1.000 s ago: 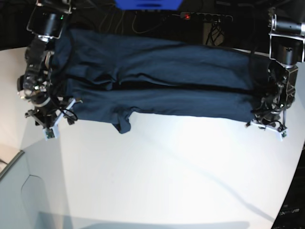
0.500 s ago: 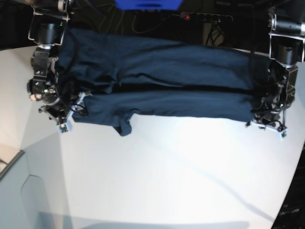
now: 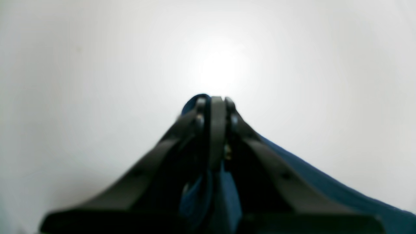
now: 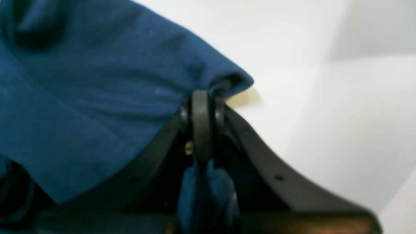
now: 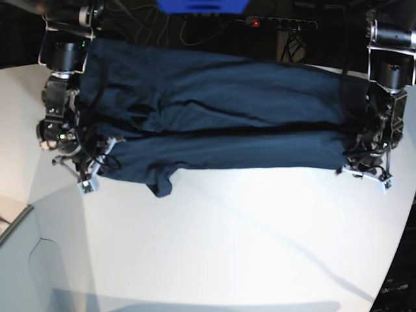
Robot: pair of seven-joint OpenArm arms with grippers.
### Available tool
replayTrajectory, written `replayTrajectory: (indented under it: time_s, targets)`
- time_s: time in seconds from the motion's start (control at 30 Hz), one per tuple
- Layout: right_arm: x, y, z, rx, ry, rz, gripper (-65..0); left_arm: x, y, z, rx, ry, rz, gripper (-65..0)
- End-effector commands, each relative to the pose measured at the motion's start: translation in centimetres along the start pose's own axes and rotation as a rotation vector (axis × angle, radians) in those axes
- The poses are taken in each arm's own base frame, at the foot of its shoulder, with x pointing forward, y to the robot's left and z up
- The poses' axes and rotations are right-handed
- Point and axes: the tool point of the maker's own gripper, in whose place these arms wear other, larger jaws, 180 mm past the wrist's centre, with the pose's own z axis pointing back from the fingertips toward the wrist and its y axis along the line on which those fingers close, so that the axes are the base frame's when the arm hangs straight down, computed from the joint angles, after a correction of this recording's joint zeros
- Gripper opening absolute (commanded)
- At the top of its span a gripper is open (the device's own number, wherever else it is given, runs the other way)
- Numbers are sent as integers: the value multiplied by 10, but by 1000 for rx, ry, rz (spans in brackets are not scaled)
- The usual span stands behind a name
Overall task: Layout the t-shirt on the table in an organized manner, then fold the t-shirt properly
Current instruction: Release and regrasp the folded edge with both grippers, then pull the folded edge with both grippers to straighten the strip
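The dark navy t-shirt [image 5: 221, 97] lies stretched across the far part of the white table [image 5: 227, 247], folded lengthwise with a dark crease along its middle. A small flap hangs from its near edge, left of centre. On the base view's right, my left gripper [image 5: 367, 170] is shut on the shirt's near right corner. The left wrist view shows the left gripper [image 3: 213, 102] with blue cloth [image 3: 325, 185] pinched in its closed jaws. On the base view's left, my right gripper [image 5: 91, 179] is shut on the near left corner. In the right wrist view, the fabric [image 4: 81, 97] bunches at the right gripper [image 4: 201, 97].
Behind the table there is a blue box [image 5: 201, 5], a power strip [image 5: 279, 23] with a red light, and loose cables. The table's curved edge [image 5: 390, 260] runs down the right side. A grey surface [image 5: 26, 260] adjoins the near left.
My right gripper has moved onto the shirt's near left corner and shut on it. The near edge and its flap have shifted slightly left. The left arm has not moved.
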Motion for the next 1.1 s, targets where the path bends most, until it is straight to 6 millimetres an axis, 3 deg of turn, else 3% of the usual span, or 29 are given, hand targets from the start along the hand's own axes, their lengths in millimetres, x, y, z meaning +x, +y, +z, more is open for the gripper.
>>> replayTrajectory:
  time_s: [0.0, 0.23, 0.53, 0.67, 0.77, 0.9, 1.07]
  targets:
    - [34, -11, 4, -15, -84, 14, -650, 33, 0, 2, -6, -76, -2, -649]
    - [88, -22, 20, -56, -223, 48, -650, 73, -25, 7, -61, -167, -16, -649]
    - [105, -18, 25, -49, -329, 43, -650, 109, -46, 11, -103, -238, -2, -649]
    - [95, -11, 35, -56, -360, 37, -650, 120, -57, 19, -134, -275, -15, -649]
    - [92, 1, 43, -50, -402, 29, -650, 118, -61, 26, -152, -289, -23, -649]
    - [75, 9, 55, -57, -404, 46, -650, 117, -40, 41, -129, -326, 38, -649]
    - [59, 19, 71, -61, -424, 51, -650, 102, -15, 49, -89, -328, 96, -649]
